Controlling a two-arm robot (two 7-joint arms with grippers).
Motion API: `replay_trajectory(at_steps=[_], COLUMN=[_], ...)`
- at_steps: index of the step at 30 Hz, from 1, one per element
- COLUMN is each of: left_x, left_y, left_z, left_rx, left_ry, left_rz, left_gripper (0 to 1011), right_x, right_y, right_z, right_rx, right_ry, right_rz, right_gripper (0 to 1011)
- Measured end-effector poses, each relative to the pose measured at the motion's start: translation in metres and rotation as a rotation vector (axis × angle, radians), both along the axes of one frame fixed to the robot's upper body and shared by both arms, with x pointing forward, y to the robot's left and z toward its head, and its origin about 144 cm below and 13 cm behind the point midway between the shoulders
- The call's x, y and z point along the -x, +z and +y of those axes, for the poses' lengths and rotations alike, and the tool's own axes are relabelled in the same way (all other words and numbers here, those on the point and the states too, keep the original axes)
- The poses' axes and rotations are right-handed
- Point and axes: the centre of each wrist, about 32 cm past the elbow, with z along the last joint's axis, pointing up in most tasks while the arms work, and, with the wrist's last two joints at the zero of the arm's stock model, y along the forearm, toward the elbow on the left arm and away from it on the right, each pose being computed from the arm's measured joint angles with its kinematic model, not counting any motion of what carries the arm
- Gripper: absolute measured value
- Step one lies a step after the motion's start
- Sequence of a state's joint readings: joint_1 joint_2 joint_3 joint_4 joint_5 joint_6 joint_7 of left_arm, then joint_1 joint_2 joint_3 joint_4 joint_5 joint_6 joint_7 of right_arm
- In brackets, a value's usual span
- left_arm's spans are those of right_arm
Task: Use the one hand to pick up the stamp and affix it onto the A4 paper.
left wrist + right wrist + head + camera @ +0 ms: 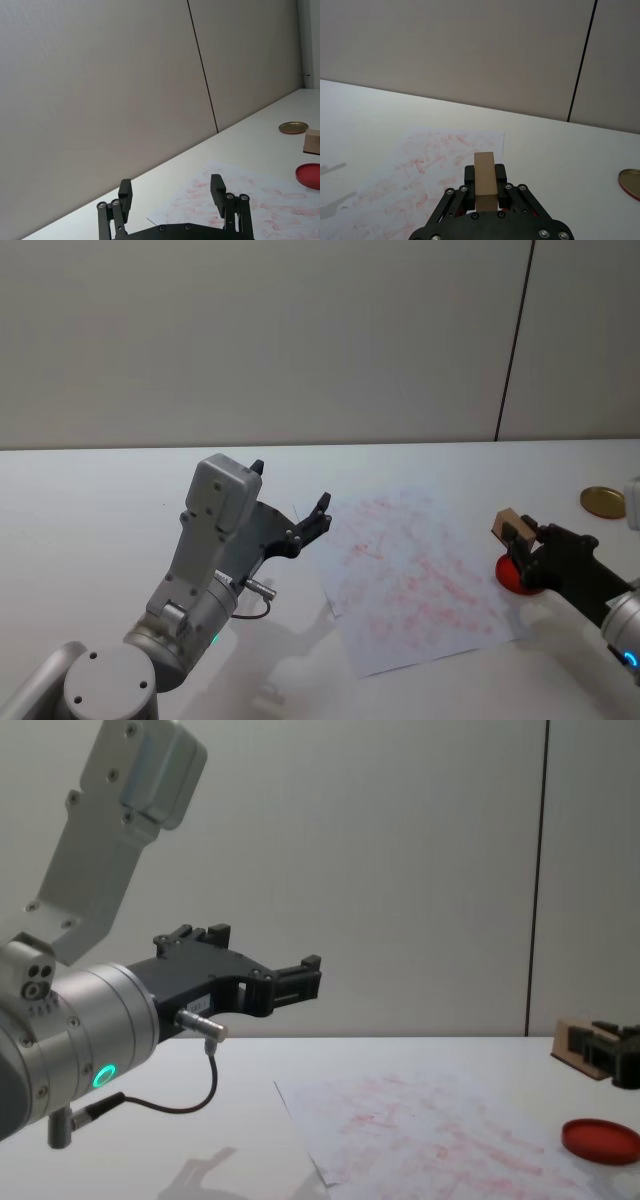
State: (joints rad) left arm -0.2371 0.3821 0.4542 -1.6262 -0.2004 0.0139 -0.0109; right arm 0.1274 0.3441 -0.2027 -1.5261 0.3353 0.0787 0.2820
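- My right claw point(516, 537) is clamped on the stamp point(505, 525), with one black finger pressed to each long side of the tan wooden block.
- In the right wrist view the stamp point(485, 174) stands up between those fingers, its pale top face rising above them.
- My right arm comes in from the lower right of the head view. The claw lies roughly level and points forward and to my left, towards the A4 paper point(420, 580).
- The stamp is held clear of the table point(100, 510). It is just off the paper's right edge and above the round red ink pad point(512, 578).
- From the chest camera the stamp point(576, 1046) hangs higher than the ink pad point(600, 1140) and does not touch it.
- The A4 paper lies flat on the table between my two arms, smudged all over with faint red marks.
- My left claw point(292, 490) is spread wide and grips nothing.
- My left arm is raised and bent. Its silver forearm with a green ring light point(103, 1075) carries the claw well above the table, left of the paper, pointing forward and to my right.
- A round gold-coloured lid point(602, 502) lies flat on the table beyond the ink pad, at the far right.
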Motion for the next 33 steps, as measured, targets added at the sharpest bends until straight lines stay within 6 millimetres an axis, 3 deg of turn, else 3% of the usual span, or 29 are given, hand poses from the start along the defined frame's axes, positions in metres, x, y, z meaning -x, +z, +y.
replay_trajectory(at_steps=[16,33], left_x=[0.000,0.000], left_y=[0.000,0.000], left_z=[0.000,0.000], left_rx=[0.000,0.000], left_ry=[0.000,0.000], left_rz=[0.000,0.000], left_gripper=[993,993], right_x=[-0.018,-0.024], right_y=[-0.010,-0.028], right_z=[-0.007,-0.013], right_rx=[0.024,0.045], right_ry=[-0.034,-0.056], right_rz=[0.027,0.086], right_gripper=[220,221])
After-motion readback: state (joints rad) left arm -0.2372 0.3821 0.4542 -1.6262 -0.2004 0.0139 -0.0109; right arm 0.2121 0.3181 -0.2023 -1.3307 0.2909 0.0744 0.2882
